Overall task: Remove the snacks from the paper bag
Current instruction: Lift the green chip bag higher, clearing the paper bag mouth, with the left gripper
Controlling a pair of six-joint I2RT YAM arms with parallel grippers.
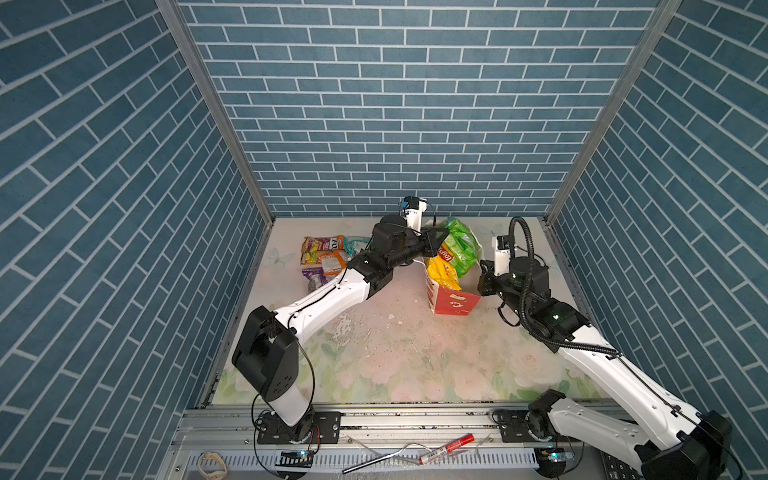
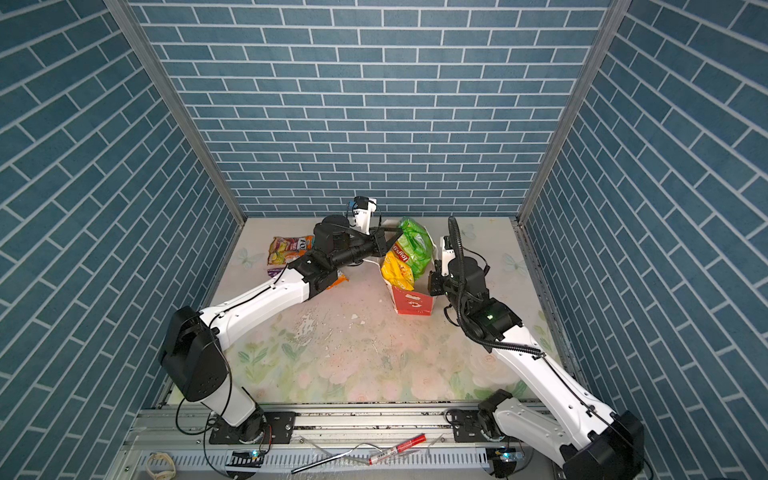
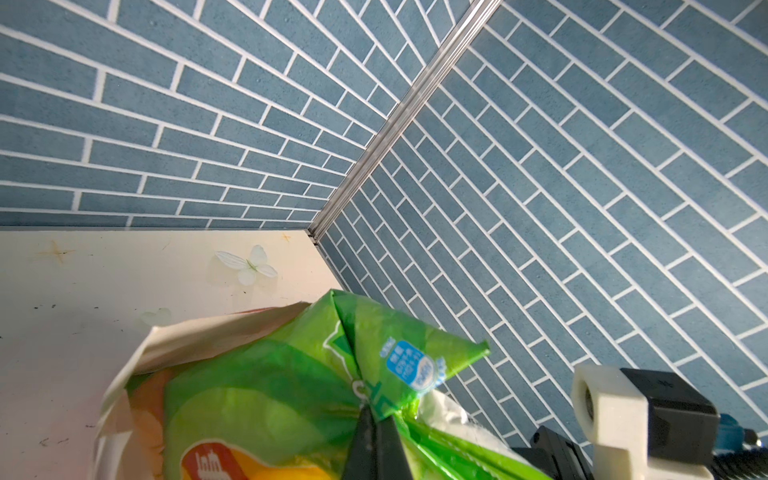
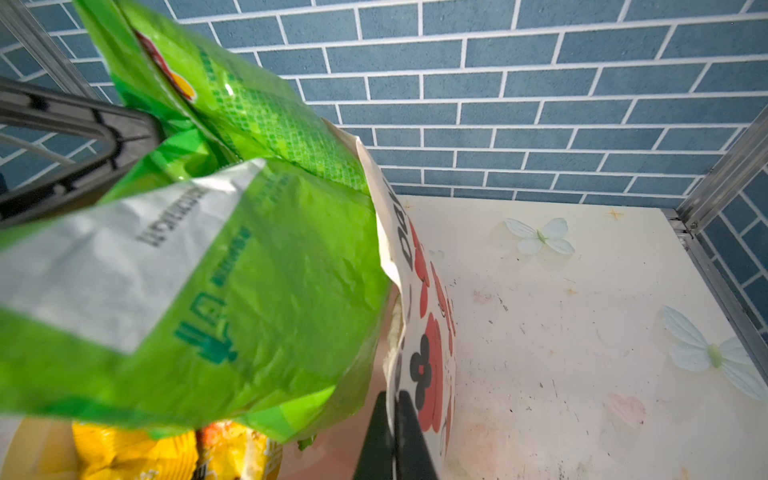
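Observation:
The paper bag stands at the back right, red side facing front, its printed white wall beside my right arm. A large green Lay's chip bag sticks up out of the bag's mouth. A yellow bag sits under it inside the bag. My left gripper is shut on the green bag's upper edge. My right gripper is shut on the paper bag's right wall.
Several snack packets lie in a pile at the back left, partly under my left arm. Blue brick walls close in the back and both sides. A red marker and a cable lie on the front rail.

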